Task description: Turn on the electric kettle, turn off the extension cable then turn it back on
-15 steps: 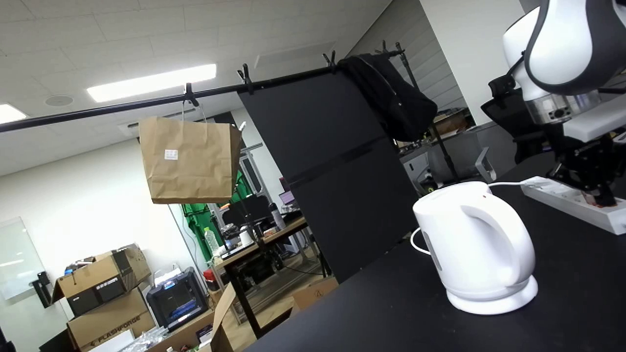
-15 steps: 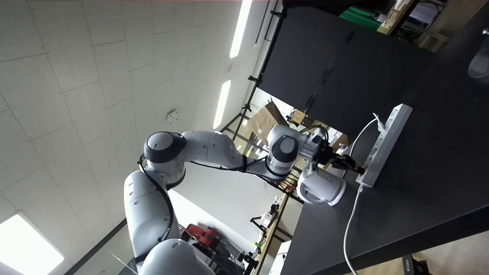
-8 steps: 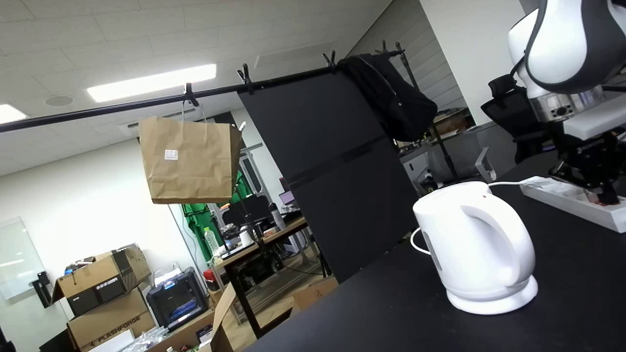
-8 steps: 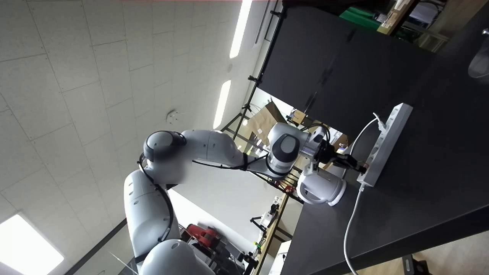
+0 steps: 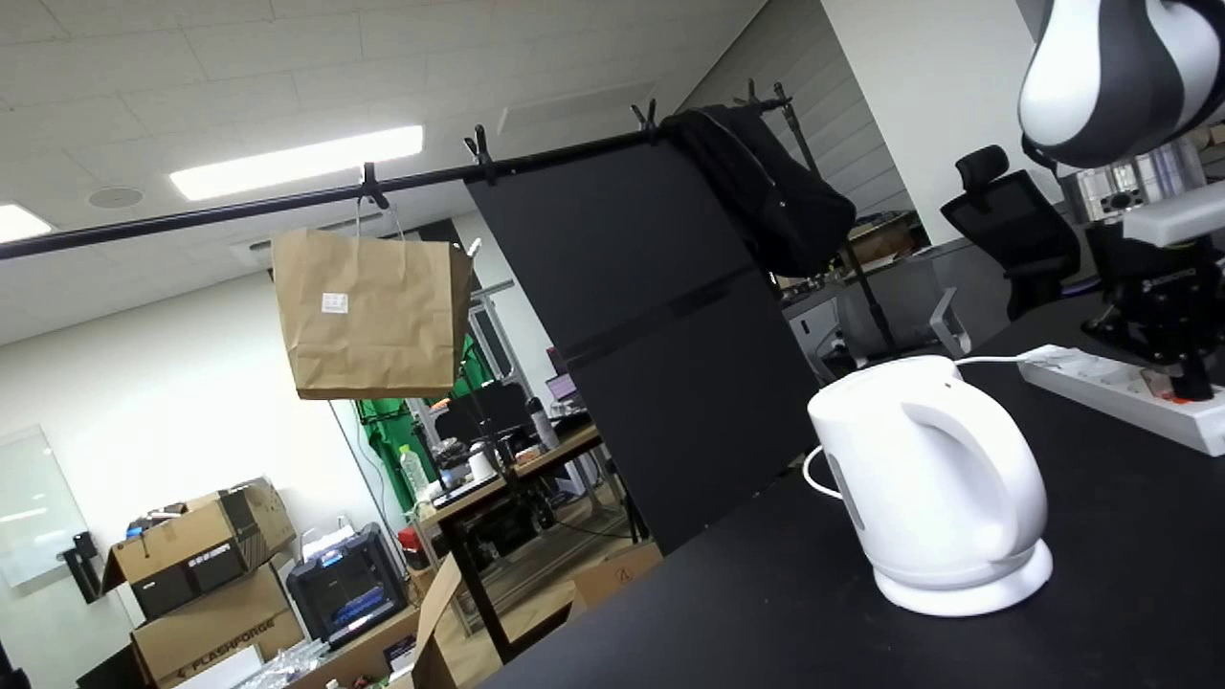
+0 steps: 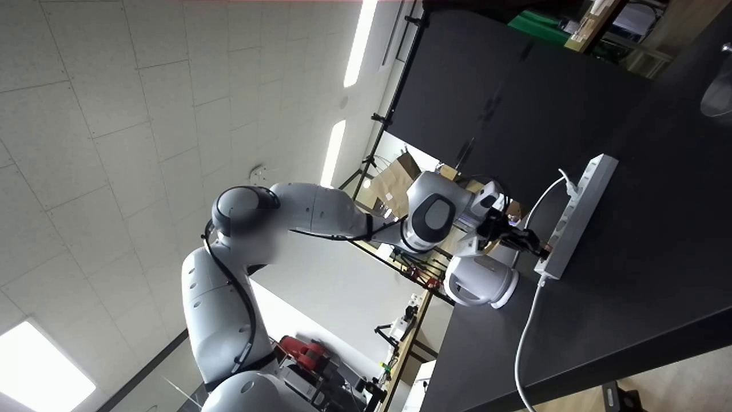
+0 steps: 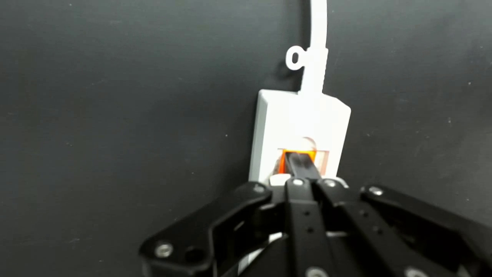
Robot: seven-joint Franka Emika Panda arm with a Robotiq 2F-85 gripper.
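Resting my gripper (image 7: 302, 165), jaws together, on the orange switch (image 7: 283, 163) of the extension cable (image 7: 301, 121), I had its 6 o'clock stretch blocked by the gripper itself in the wrist view. In an exterior view, the electric kettle (image 5: 924, 478) stood at the cable's 8 o'clock, with a black panel (image 5: 660, 335) at the kettle's 10 o'clock.

Kettle (image 5: 924, 486), extension cable (image 6: 575, 220) on table (image 5: 746, 612).
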